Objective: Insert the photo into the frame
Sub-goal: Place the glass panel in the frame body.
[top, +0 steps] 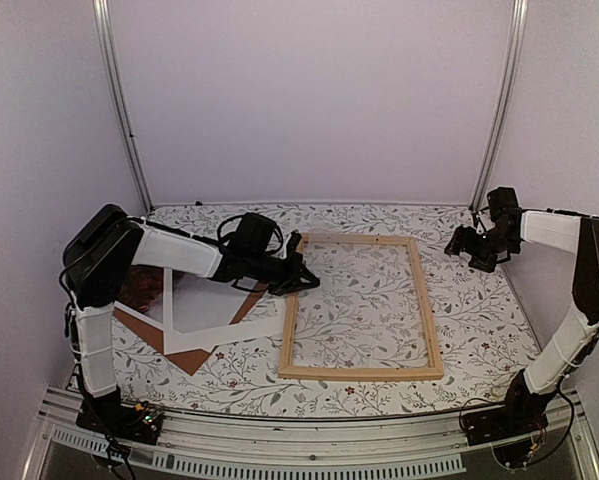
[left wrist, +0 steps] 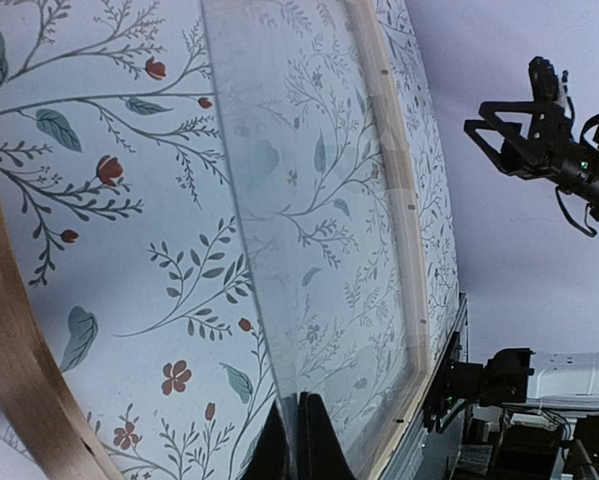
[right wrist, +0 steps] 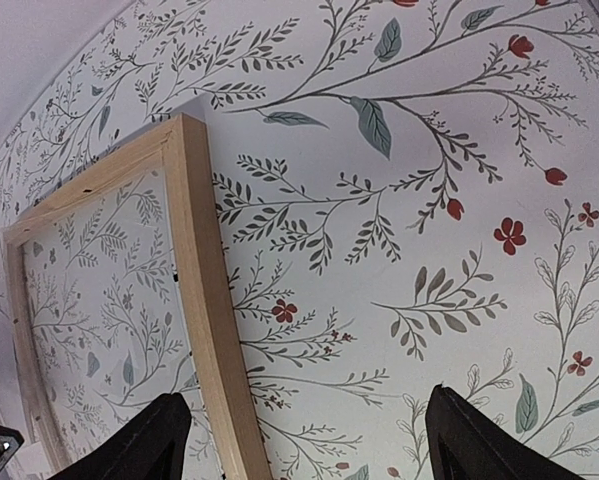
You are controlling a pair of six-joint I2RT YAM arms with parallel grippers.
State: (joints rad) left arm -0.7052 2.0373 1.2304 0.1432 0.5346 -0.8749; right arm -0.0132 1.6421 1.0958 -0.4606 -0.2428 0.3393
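Note:
The light wood frame lies flat in the middle of the table. My left gripper is over its left side. In the left wrist view that gripper is shut on the edge of a clear sheet, which slants up out of the frame. The photo lies at the left, showing as a dark reddish patch partly hidden by my left arm and a white mat. My right gripper hovers open beyond the frame's far right corner, with nothing between its fingers.
A brown backing board sticks out from under the white mat at the left. The tablecloth has a floral print. White walls and metal posts enclose the table. My right arm appears in the left wrist view.

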